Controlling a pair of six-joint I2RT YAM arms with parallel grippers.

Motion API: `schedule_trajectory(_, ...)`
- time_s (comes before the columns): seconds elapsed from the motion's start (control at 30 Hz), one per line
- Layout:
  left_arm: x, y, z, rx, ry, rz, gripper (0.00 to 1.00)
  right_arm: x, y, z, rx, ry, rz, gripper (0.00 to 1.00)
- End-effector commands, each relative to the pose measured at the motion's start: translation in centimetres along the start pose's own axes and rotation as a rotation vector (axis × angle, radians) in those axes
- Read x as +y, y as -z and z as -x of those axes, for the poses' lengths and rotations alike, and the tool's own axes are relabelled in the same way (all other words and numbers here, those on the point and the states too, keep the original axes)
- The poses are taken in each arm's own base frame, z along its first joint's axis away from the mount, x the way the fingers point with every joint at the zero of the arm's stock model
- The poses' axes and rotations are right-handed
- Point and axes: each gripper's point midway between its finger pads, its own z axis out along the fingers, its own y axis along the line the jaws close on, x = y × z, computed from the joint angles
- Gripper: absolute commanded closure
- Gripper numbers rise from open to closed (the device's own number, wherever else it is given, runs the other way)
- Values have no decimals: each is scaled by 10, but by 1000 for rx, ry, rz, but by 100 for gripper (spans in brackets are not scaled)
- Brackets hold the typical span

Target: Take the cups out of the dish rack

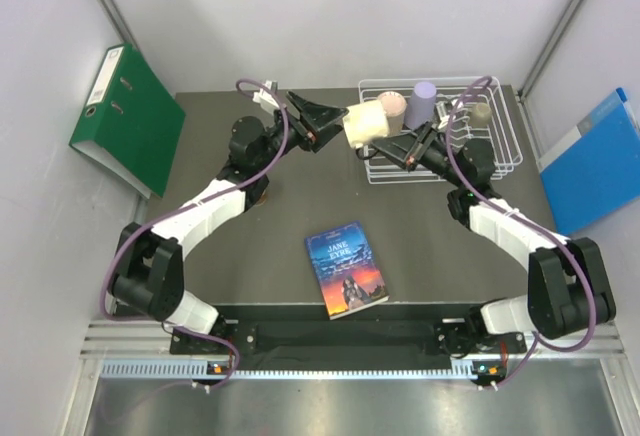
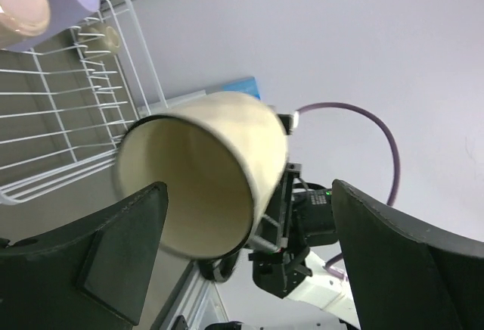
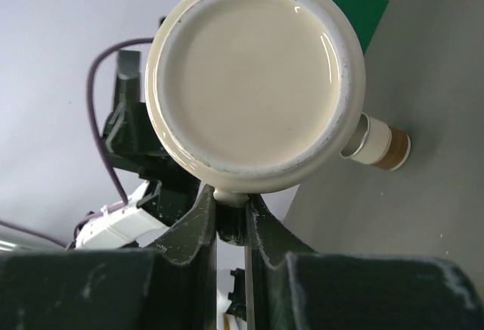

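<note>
The right gripper [image 3: 231, 207] has its fingers pressed together on the handle of the pale peach handled mug [image 1: 367, 121]. It holds the mug in the air at the left rim of the dish rack [image 1: 503, 146], on its side with the base towards the right wrist camera. The left gripper [image 1: 318, 121] is spread wide, one finger on each side of the mug's open mouth. Whether either finger touches the mug is hard to tell from the left wrist view.

The lilac plastic tumbler [image 1: 424, 103], the salmon-pink cup [image 1: 393, 106] and the beige-olive handled mug [image 1: 481, 113] are along the far side of the rack.

A paperback book [image 1: 346, 270] lies flat on the table [image 1: 250, 266] near the front edge, and its cover reads "JANE EYRE". A green binder [image 1: 130, 116] leans at the left wall; its spine label is too small to read. A blue folder [image 1: 598, 161] leans at the right.
</note>
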Motion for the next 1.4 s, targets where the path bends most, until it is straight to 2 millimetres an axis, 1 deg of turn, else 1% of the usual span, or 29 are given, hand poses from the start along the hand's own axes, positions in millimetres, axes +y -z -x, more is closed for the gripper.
schedule_trajectory(0.0,-47,-7,-2,15,-45,-151,7,54,-16,5,-4,138,171,100)
schedule_trajectory(0.13,-53,-11,-12,52,-53,-170,8,50,-25,-2,25,125,177,100)
schedule_trajectory(0.17,-56,-11,-13,54,-57,-176,8,52,-27,-2,28,126,184,100)
schedule_trajectory(0.27,-52,-12,-17,68,-52,-174,12,53,-31,-6,42,121,194,100)
schedule_trajectory(0.33,-52,-13,-19,76,-50,-180,30,53,-34,-10,57,119,200,100)
schedule_trajectory(0.37,-51,-13,-20,80,-52,-181,35,53,-35,-11,60,118,200,100)
schedule_trajectory(0.4,-52,-13,-19,80,-54,-181,44,53,-35,-12,63,119,201,100)
schedule_trajectory(0.5,-48,-14,-20,84,-57,-172,52,52,-36,-16,73,117,202,100)
schedule_trajectory(0.6,-49,-13,-21,87,-62,-175,60,53,-35,-19,82,119,203,100)
schedule_trajectory(0.63,-46,-14,-22,91,-62,-172,70,51,-35,-22,91,118,198,100)
schedule_trajectory(0.67,-47,-15,-22,94,-65,-174,77,52,-35,-22,93,122,200,100)
schedule_trajectory(0.7,-46,-15,-22,97,-63,-173,87,52,-34,-24,97,127,201,100)
schedule_trajectory(0.73,-43,-16,-23,102,-60,-167,100,52,-33,-24,97,127,199,100)
schedule_trajectory(0.83,-41,-16,-24,106,-53,-159,100,50,-31,-26,103,135,189,100)
schedule_trajectory(0.9,-32,-17,-25,116,-41,-121,100,51,-30,-28,108,147,188,100)
schedule_trajectory(0.93,-31,-18,-25,121,-53,-112,100,49,-29,-29,115,145,179,92)
schedule_trajectory(0.97,-29,-18,-28,135,-55,-104,100,51,-28,-29,115,154,178,82)
schedule_trajectory(1.0,-24,-18,-28,141,-51,-83,100,50,-28,-29,120,170,175,64)
schedule_trajectory(1.03,-24,-17,-29,147,-61,-81,100,48,-28,-30,127,166,162,55)
schedule_trajectory(1.07,-24,-17,-30,148,-65,-82,100,50,-27,-30,126,176,162,46)
schedule_trajectory(1.1,-28,-14,-30,147,-73,-88,100,50,-27,-31,130,187,159,37)
schedule_trajectory(1.13,-27,-13,-29,144,-86,-84,100,48,-27,-31,132,187,147,20)
schedule_trajectory(1.17,-28,-12,-28,141,-94,-80,100,49,-26,-31,134,189,145,12)
schedule_trajectory(1.2,-29,-11,-25,127,-102,-77,100,51,-26,-30,133,202,146,5)
schedule_trajectory(1.23,-29,-10,-22,121,-113,-66,100,49,-26,-31,138,198,134,0)
schedule_trajectory(1.27,-29,-9,-19,115,-117,-59,100,51,-25,-31,139,202,130,0)
schedule_trajectory(1.3,-32,-6,-15,104,-128,-49,100,54,-27,-26,125,234,125,0)
schedule_trajectory(1.33,-22,-4,-4,83,-147,11,100,42,-27,-27,140,215,58,0)
schedule_trajectory(1.37,-18,0,3,72,-163,53,100,41,-27,-23,134,239,20,0)
